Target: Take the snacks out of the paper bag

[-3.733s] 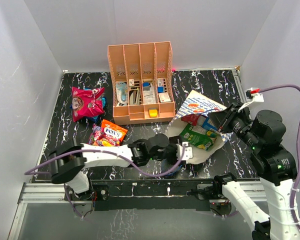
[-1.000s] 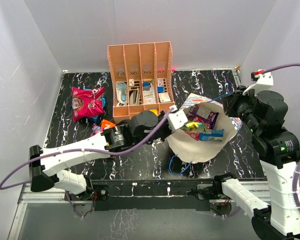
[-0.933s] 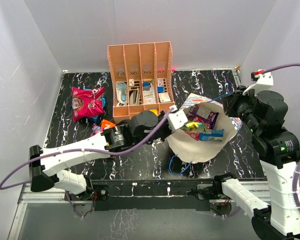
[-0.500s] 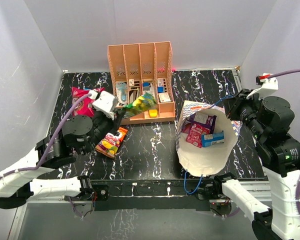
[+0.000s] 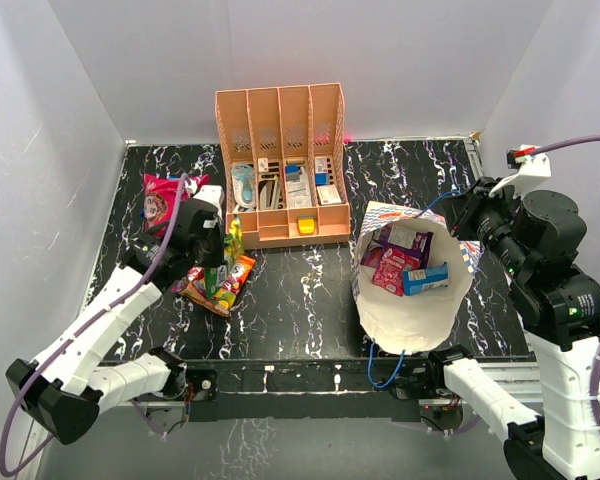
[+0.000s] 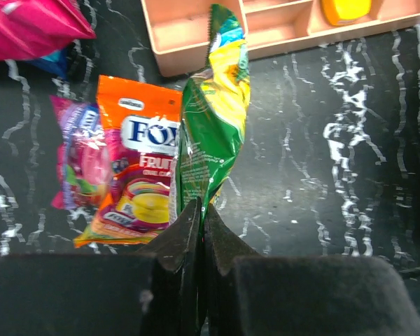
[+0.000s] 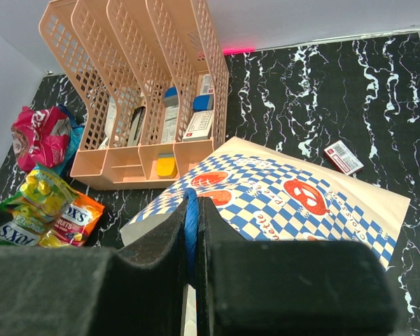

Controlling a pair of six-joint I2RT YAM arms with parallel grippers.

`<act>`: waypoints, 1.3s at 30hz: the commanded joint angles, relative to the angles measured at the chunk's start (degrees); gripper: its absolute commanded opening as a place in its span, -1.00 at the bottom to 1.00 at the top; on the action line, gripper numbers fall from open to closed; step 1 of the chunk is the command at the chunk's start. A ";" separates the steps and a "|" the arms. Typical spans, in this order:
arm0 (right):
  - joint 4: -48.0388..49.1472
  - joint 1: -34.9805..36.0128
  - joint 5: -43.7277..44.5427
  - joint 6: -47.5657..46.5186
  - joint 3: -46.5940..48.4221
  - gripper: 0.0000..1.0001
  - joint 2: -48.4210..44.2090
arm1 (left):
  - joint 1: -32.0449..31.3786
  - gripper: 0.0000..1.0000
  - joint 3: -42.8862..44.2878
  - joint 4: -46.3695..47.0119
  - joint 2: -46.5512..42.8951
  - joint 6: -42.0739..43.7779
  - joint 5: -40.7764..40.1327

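The paper bag [image 5: 412, 318] stands open at the right, and my right gripper [image 5: 460, 214] is shut on its blue cord handle [image 7: 190, 222]. The bag's patterned outside [image 7: 315, 210] shows in the lower middle of the right wrist view. Inside lie a purple packet [image 5: 410, 238], a pink one [image 5: 390, 272] and a blue one [image 5: 426, 277]. My left gripper [image 6: 201, 210] is shut on the end of a green snack packet [image 6: 213, 133], which hangs just above an orange FOX'S packet [image 6: 143, 161] on the table at the left. My left gripper [image 5: 214, 274] is far from the bag.
An orange slotted organizer [image 5: 280, 165] stands at the back centre. A pink packet [image 5: 166, 203] and a purple packet [image 6: 73, 161] lie on the black marbled table at the left. A small red-and-white box [image 7: 343, 156] lies beyond the bag. White walls close in three sides.
My left gripper lifted the green packet out of the bag, carried it left and has now lowered it over the FOX'S packet. My right gripper raised the bag upright and holds it.
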 commanded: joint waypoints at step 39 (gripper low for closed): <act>5.42 -0.08 -3.07 1.17 -1.46 -0.85 -1.51 | 16.39 -0.43 -17.21 9.77 1.22 -15.93 2.89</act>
